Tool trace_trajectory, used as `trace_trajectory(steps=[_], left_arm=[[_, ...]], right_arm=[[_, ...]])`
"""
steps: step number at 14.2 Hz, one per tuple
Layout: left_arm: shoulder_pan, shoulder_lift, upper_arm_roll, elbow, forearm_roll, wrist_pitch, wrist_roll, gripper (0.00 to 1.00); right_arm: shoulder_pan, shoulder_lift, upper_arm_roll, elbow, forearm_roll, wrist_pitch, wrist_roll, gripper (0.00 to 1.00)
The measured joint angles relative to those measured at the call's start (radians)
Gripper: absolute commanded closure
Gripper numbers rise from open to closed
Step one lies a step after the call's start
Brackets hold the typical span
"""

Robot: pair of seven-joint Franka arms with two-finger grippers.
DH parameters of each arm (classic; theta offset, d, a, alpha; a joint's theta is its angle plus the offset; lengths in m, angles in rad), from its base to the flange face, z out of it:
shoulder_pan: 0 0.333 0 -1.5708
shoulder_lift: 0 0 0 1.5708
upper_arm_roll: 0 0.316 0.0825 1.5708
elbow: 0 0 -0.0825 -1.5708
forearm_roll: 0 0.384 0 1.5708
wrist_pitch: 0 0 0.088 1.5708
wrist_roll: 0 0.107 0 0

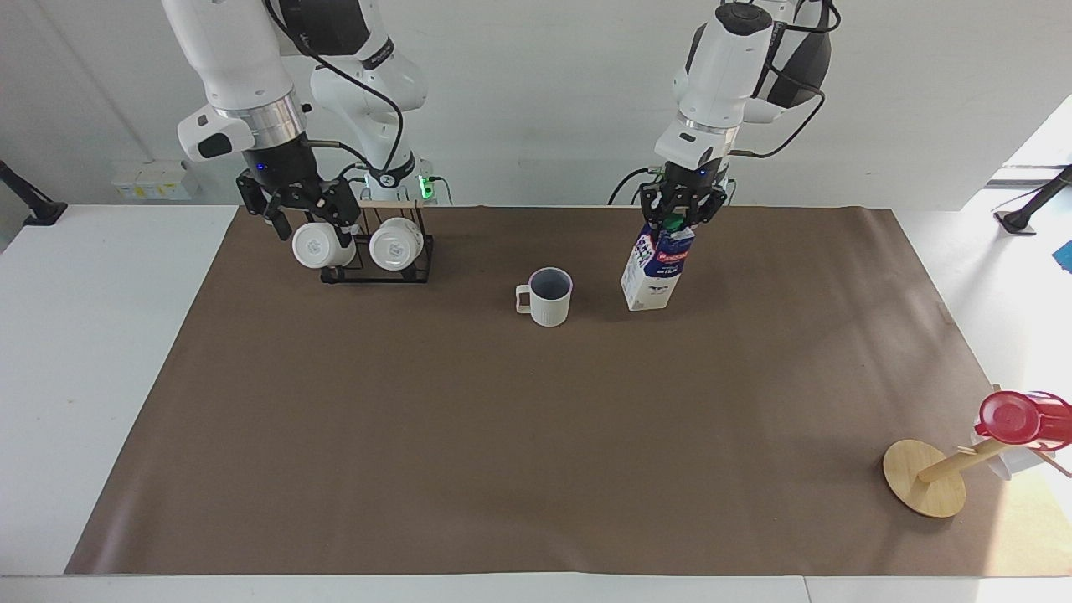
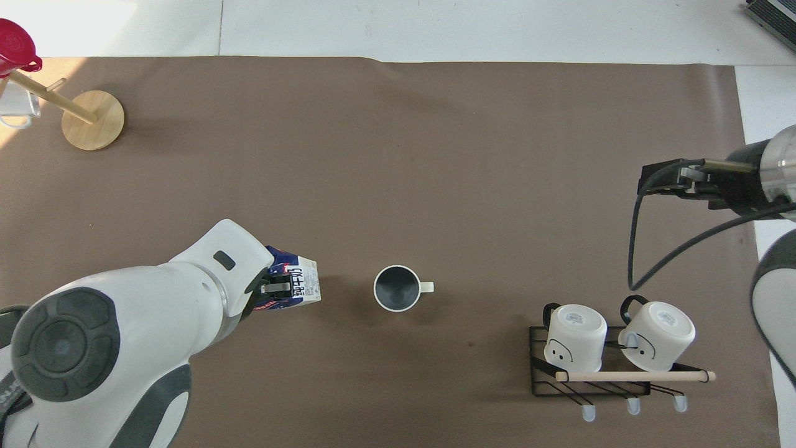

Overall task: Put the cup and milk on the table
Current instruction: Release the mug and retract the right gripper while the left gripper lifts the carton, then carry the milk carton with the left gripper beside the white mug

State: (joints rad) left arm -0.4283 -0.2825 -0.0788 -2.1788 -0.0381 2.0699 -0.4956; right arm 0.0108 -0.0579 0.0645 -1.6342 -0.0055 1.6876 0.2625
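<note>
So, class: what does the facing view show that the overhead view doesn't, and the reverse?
Only the facing view shows the left claw clamped on the milk at its top, the carton's base off the table, and the right claw open. Only the overhead view shows the cup's dark bottom. Both show the rack mugs and the cup standing free.

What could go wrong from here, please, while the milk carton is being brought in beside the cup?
The milk hangs tilted from the left pincer, gripped only at its top, so it may tip over if released before its base sits flat on the table. It is also close to the cup, so drifting toward it could knock the cup.
</note>
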Motion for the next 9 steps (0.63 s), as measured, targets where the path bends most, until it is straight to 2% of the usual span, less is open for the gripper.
trace_trajectory(steps=[3,9], left_arm=[[-0.005,0.044,-0.006,-0.002,0.0,0.039,-0.019,0.56],[-0.052,0.1,-0.013,-0.013,0.05,0.098,-0.095,0.57]], right_arm=[[-0.002,0.007,0.0,0.072,-0.023,-0.121,-0.021,0.0],[-0.002,0.064,0.001,0.186,-0.022,-0.23,-0.043,0.0]])
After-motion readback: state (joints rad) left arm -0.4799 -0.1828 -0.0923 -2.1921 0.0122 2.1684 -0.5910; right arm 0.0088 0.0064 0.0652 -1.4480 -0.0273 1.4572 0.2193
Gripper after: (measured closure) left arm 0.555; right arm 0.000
